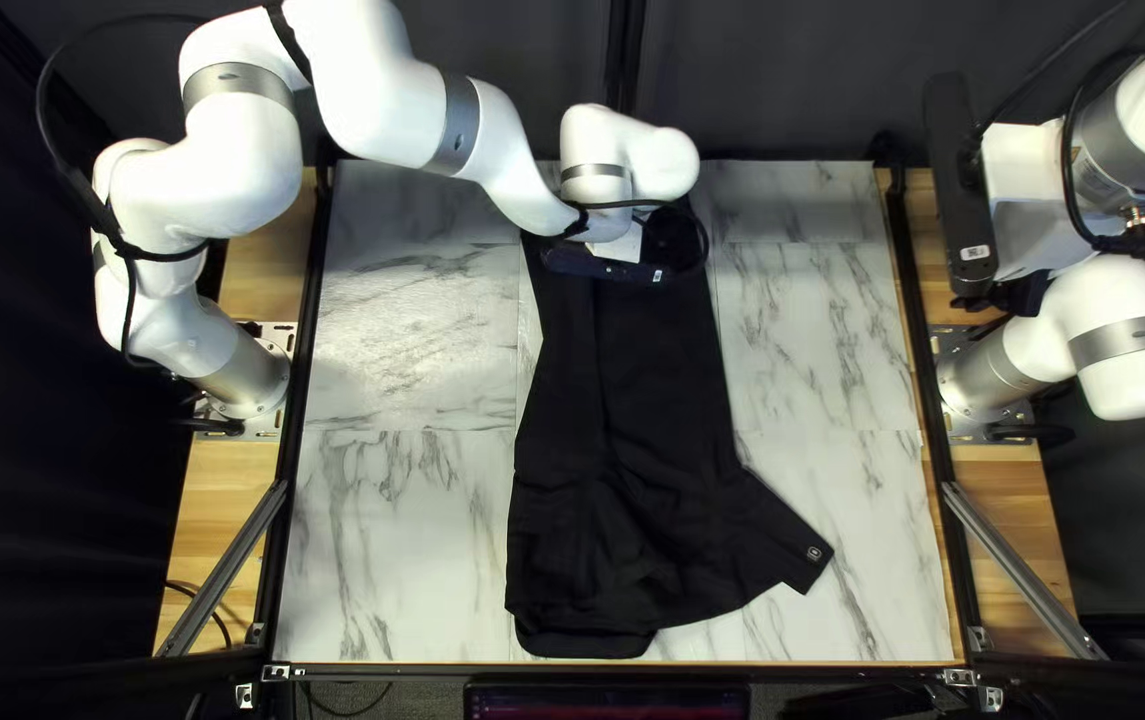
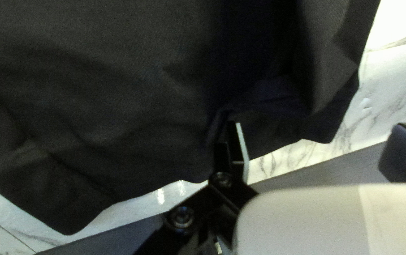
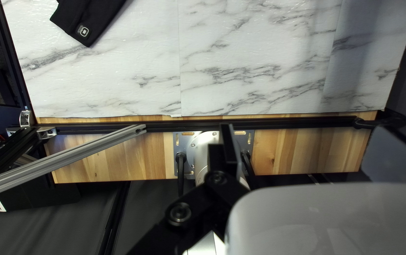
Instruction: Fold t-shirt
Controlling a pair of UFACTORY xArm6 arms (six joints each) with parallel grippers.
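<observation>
A black t-shirt (image 1: 626,440) lies lengthwise on the table, its narrower end by the far edge, one sleeve (image 1: 779,534) angled out at the right of the top left view. My left gripper (image 1: 666,247) is over that far end, its fingertips hidden there. In the left wrist view the gripper (image 2: 319,141) stands open; one finger reaches a raised fold of the shirt (image 2: 141,108). Whether it touches, I cannot tell. My right gripper (image 1: 1023,294) is off the shirt, above the right side. The right wrist view shows that gripper (image 3: 307,144) open, with the sleeve's tip (image 3: 87,28) ahead.
A marbled white sheet (image 1: 399,534) covers the table, with bare surface on both sides of the shirt. Dark frame rails (image 1: 282,534) run along the edges. Slanting metal braces (image 1: 1019,567) stand at both near corners. My left arm crosses above the far left part.
</observation>
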